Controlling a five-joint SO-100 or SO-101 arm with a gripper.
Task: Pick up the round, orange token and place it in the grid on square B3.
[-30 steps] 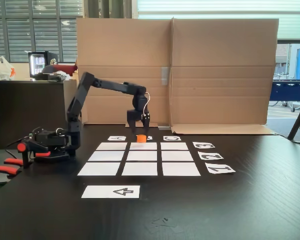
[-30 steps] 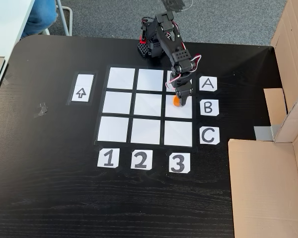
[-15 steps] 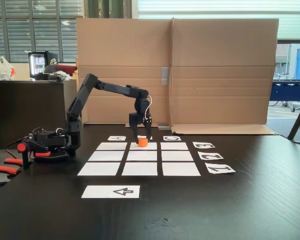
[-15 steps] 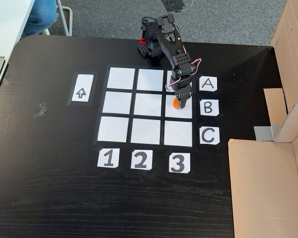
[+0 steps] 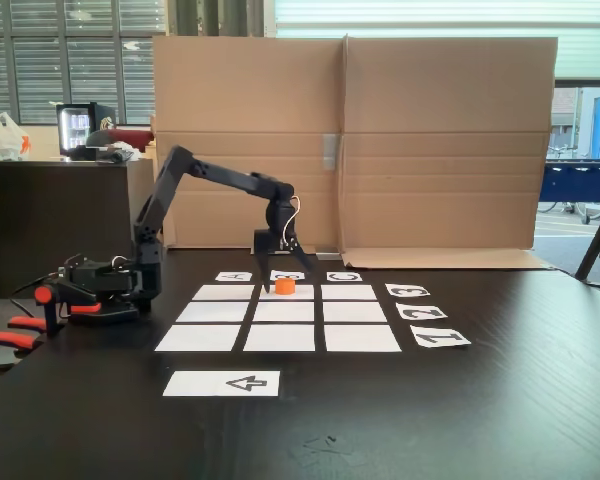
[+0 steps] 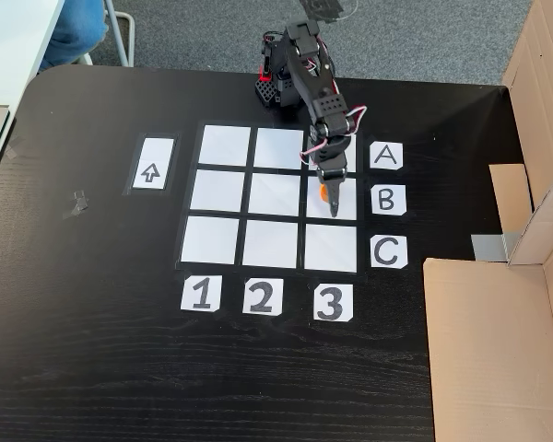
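Token (image 5: 285, 286) sits flat on square B3 (image 6: 347, 207), right-hand column centre of grid (image 6: 220, 191) in the top-down fixed view. Gripper (image 5: 283, 272) spread open astride it, no grip.

Token (image 6: 324, 192) mostly covered by end effector (image 6: 330, 201) in a fixed view from above; only an orange sliver shows. Square B3 (image 6: 346, 209) partly covered. In the low fixed view, B card (image 5: 290, 275) half hidden behind the fingers. Tabletop (image 6: 92, 368) cropped at bottom.

wall: cardboard sheets (image 5: 350, 140) | windows: slatted blinds (image 5: 70, 45) | floor: grey carpet (image 6: 212, 32)
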